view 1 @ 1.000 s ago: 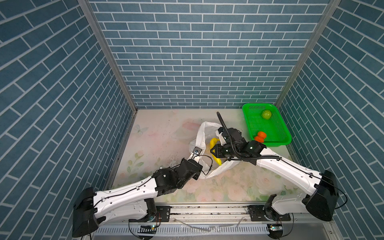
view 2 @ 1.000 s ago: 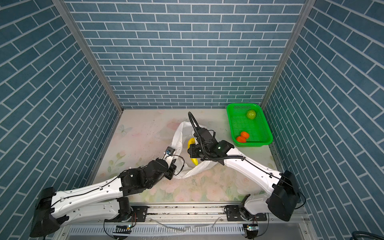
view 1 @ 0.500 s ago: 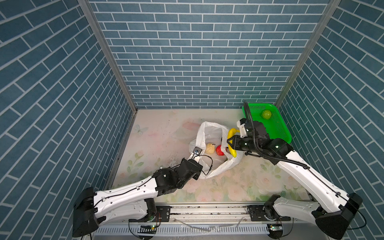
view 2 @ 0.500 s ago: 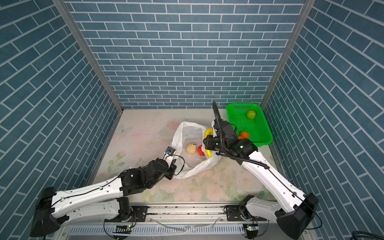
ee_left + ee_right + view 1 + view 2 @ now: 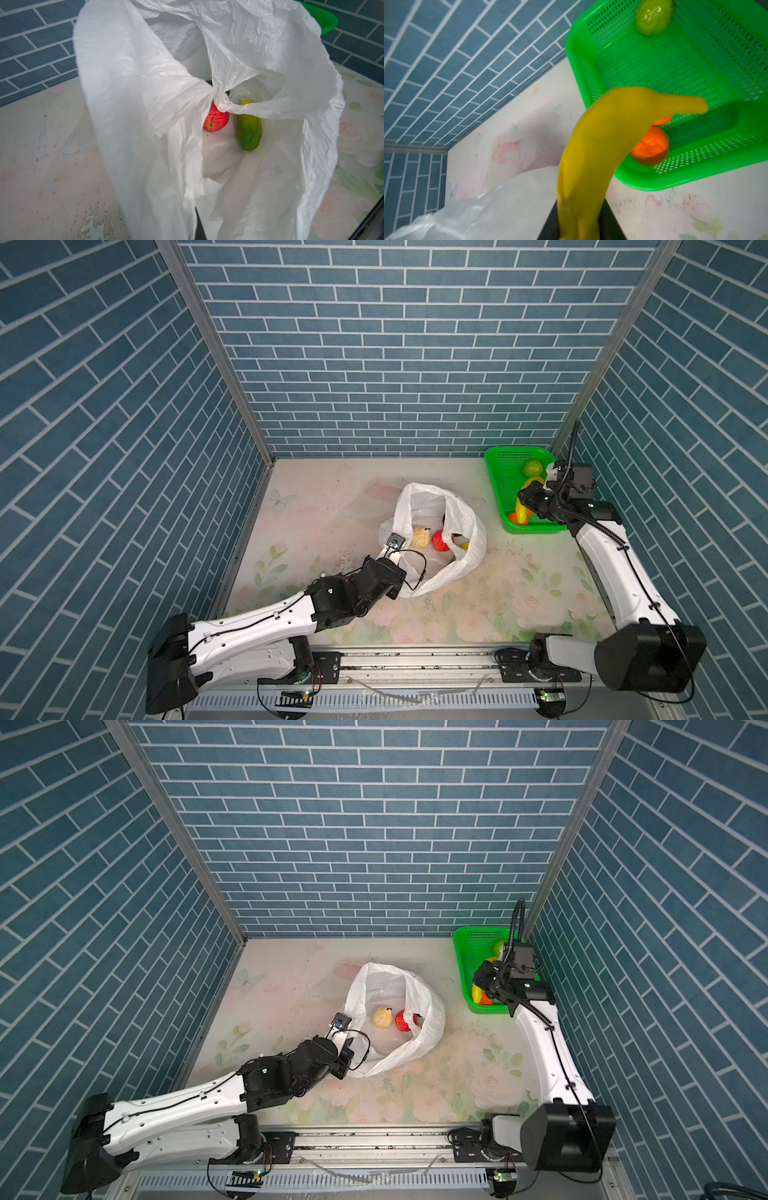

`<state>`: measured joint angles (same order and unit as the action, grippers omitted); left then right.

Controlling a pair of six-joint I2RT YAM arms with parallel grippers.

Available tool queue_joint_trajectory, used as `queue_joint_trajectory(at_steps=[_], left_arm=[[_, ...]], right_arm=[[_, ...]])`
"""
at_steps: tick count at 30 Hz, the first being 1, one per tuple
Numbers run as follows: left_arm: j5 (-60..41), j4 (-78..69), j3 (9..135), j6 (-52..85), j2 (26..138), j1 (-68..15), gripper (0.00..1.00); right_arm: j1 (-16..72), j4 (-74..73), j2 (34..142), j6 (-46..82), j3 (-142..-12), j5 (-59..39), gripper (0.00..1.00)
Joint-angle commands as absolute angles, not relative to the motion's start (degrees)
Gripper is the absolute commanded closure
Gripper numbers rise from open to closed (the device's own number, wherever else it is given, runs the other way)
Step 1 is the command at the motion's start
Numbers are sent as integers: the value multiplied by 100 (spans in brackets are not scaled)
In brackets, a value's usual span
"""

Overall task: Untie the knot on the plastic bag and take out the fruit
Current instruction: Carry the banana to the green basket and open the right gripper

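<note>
The white plastic bag lies mid-table with its mouth gaping; the knot is out of view. My left gripper is shut on the bag's near rim, and the plastic hides its jaws. Inside the bag lie a whitish knobbly fruit, a red one and a yellow-green oblong one. My right gripper is shut on the yellow banana. It holds the banana over the near left corner of the green basket.
In the basket lie a green round fruit and two orange ones. The basket stands against the right wall at the back corner. Blue brick walls close in the floral table on three sides.
My right arm has lifted the banana out of the bag and swung it right, over the basket. The left gripper has kept its hold on the bag's rim.
</note>
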<state>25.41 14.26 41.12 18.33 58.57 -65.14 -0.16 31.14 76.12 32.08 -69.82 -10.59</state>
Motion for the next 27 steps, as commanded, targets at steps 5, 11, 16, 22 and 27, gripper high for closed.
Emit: queue_joint_trajectory(at_steps=[5,11,16,22,27], left_arm=[[2579,1460,4257,1773,5879,-6489,100],[2614,1485,4273,1803,5903,-6487,100],[2636,1490,4298,1815,5909,-6497,100],[2662,1516,4318,1795,5915,-6494,100],[2666,1534,4309,1837,5907,-6491,100]], right_arm=[[-557,2308,9310,2740,-7943,-1091,74],[-659,2255,10615,2731,-8856,-1090,74],[-662,2380,11372,2823,-9307,-1196,73],[-659,2304,11566,2927,-9237,-1095,66],[-659,2380,11545,2866,-9203,-1049,44]])
